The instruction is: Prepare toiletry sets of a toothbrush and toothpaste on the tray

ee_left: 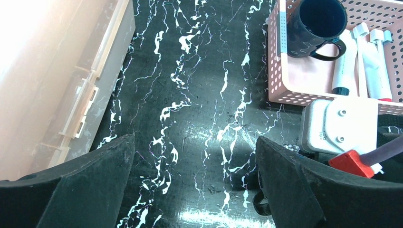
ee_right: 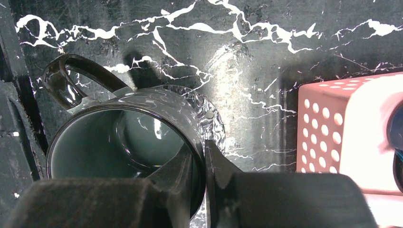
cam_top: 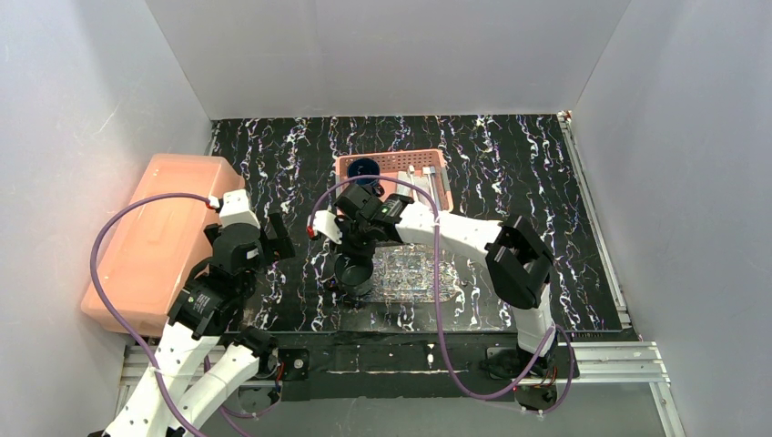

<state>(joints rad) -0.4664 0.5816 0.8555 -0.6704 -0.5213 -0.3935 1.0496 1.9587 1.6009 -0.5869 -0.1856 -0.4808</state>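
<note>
Two grippers, one load.

Right gripper (ee_right: 204,159): pinched narrow on the rim of a dark mug (ee_right: 123,142), one finger inside, one outside. The mug is at the left edge of the tray (cam_top: 421,273), near table centre.

Left gripper (ee_left: 195,156): wide, holding nothing, between the salmon box (cam_top: 159,237) and the pink basket (ee_left: 304,80).

Toothbrush: probably among the white items (ee_left: 349,61) in the far basket; you cannot single it out.

Risks: a rim pinch may let the mug swing or slip. Released half off the tray, it could tip. Your right arm crowds the approach to the basket.
</note>
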